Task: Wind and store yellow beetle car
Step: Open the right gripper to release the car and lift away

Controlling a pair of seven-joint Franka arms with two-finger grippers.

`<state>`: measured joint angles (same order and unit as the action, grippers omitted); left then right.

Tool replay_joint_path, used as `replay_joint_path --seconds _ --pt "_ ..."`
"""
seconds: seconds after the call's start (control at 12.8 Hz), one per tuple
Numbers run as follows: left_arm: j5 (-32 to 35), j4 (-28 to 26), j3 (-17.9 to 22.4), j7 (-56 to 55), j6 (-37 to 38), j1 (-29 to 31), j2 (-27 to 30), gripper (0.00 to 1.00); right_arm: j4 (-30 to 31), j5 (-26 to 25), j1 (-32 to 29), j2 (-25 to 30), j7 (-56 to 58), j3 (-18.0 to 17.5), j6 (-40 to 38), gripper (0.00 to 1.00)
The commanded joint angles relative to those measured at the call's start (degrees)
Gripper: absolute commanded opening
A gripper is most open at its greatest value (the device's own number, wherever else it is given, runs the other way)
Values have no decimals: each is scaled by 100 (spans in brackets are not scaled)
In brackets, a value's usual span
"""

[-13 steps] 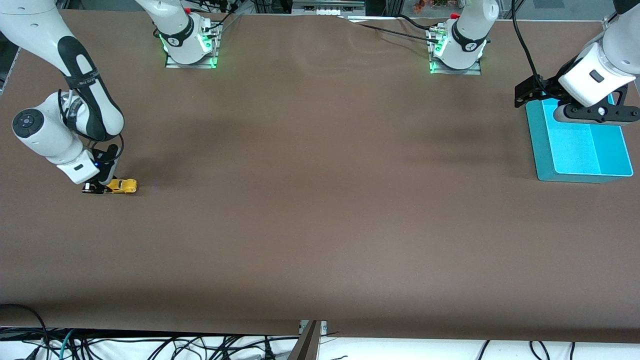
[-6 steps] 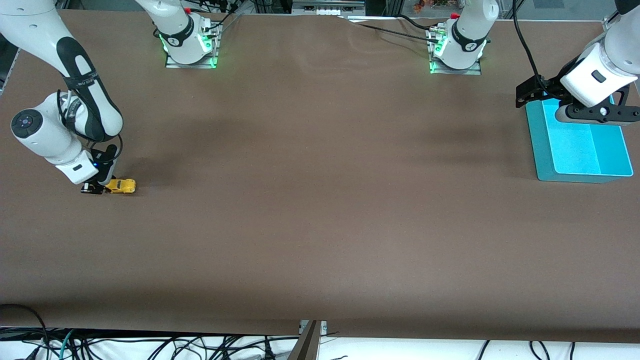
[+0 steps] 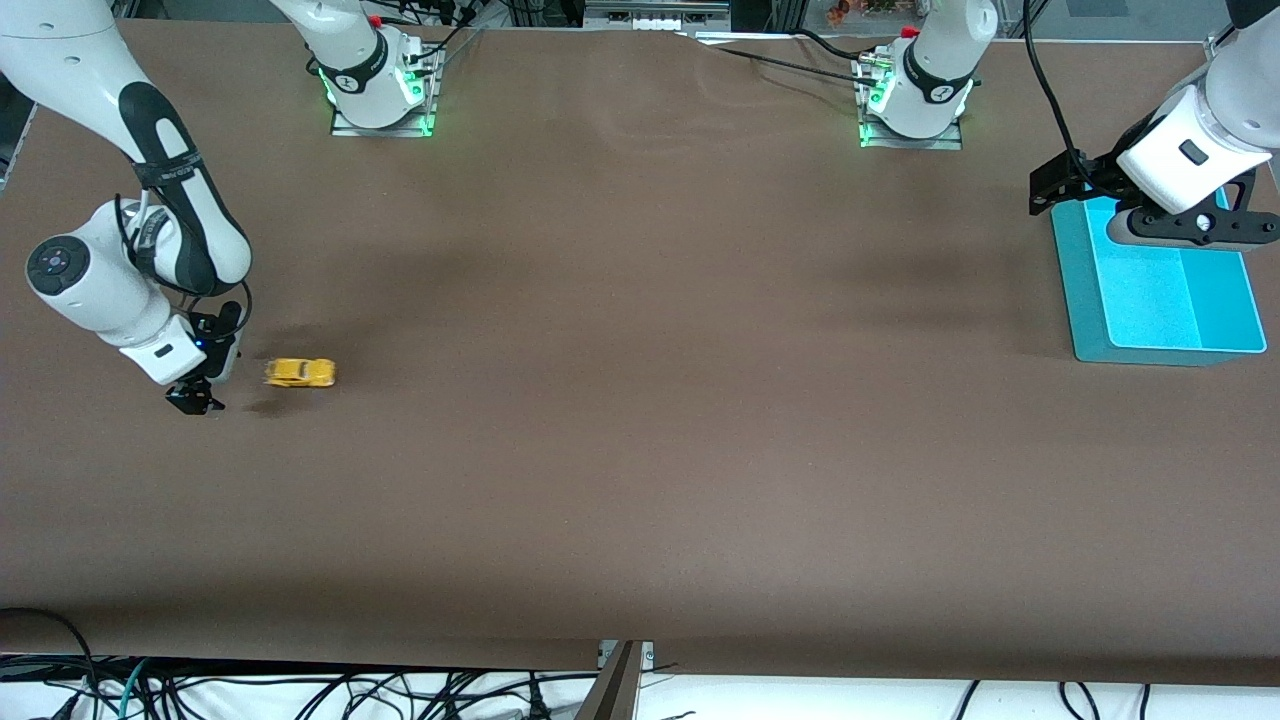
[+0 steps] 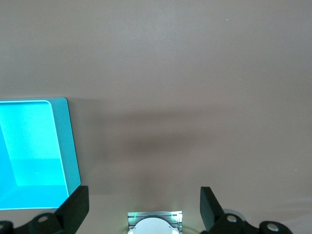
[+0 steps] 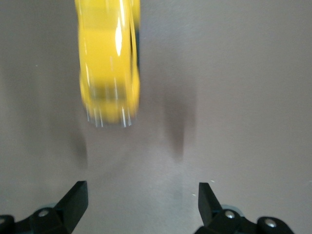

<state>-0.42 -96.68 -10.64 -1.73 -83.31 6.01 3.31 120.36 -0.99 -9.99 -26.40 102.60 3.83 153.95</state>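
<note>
The yellow beetle car [image 3: 299,373] stands free on the brown table near the right arm's end, motion-blurred; it also shows blurred in the right wrist view [image 5: 109,63]. My right gripper [image 3: 195,398] is open and empty, low over the table beside the car, on the side away from the left arm. My left gripper [image 3: 1140,205] is open and empty, held over the table-middle edge of a cyan tray [image 3: 1215,310], which also shows in the left wrist view [image 4: 34,146].
The two arm bases [image 3: 380,85] [image 3: 912,100] stand on the table edge farthest from the front camera. The left arm's base also shows in the left wrist view [image 4: 154,223]. Brown table cloth [image 3: 640,400] spans between car and tray.
My right gripper has opened and let go of the car. The car has rolled away from it toward the left arm's end. The left arm has barely moved.
</note>
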Motion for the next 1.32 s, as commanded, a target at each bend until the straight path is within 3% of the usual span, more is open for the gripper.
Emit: replay_joint_path --seconds 0.0,0.47,0.7,1.25 --pt "60 53 -43 24 34 40 20 100 -232 29 -56 48 41 -66 -392 100" --pt "60 53 -34 33 34 40 12 100 -346 38 -47 153 15 -180 -506 100" --pt "60 53 -34 41 34 40 20 100 -767 266 -47 223 -247 -373 -1110 100" --pt "60 53 -26 41 34 40 20 100 -1988 249 -12 689 -3170 -971 -3244 100"
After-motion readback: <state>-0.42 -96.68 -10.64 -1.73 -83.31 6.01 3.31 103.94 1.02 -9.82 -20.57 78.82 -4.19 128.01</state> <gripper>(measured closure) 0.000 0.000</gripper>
